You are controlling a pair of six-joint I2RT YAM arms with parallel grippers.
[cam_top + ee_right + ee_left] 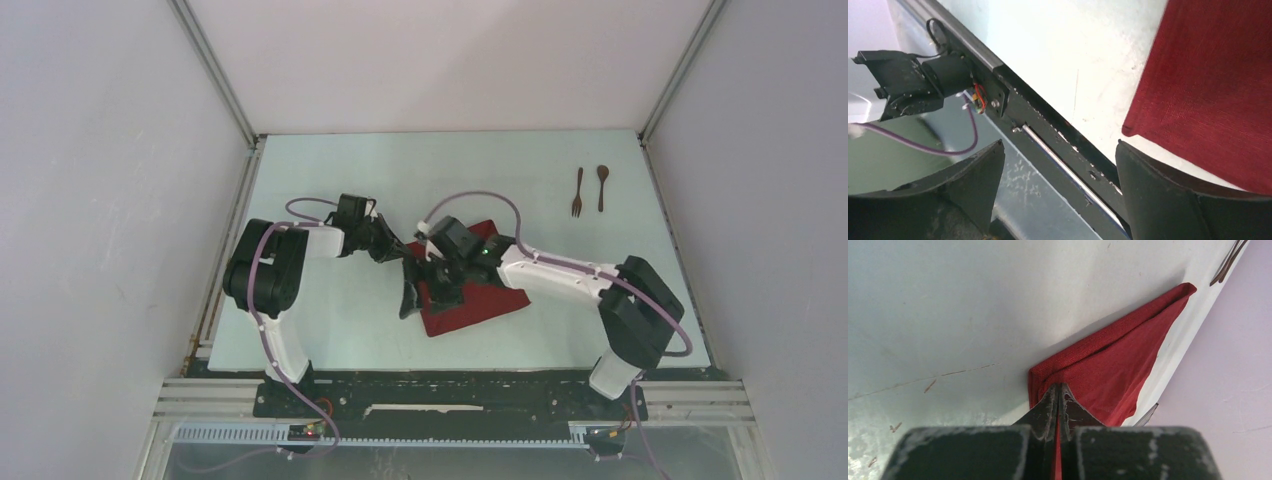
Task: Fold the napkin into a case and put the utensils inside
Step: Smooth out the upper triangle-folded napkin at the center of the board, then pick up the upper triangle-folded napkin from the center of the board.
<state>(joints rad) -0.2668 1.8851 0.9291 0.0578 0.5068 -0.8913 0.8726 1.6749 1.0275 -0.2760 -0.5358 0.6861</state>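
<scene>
While our left gripper [1058, 390] pinched the napkin's [1108, 365] folded corner at the table's [330, 330] centre, we judged a low, taut pull best. Our right gripper [1059, 147] hung spread near its seven o'clock corner; the utensils [577, 195] lay at two o'clock.

left gripper [1059, 390]: pinched closed | right gripper [1058, 150]: jaws spread wide, empty

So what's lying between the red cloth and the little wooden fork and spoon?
Nothing: in the top view, bare table separates the napkin from the fork and spoon.
</scene>
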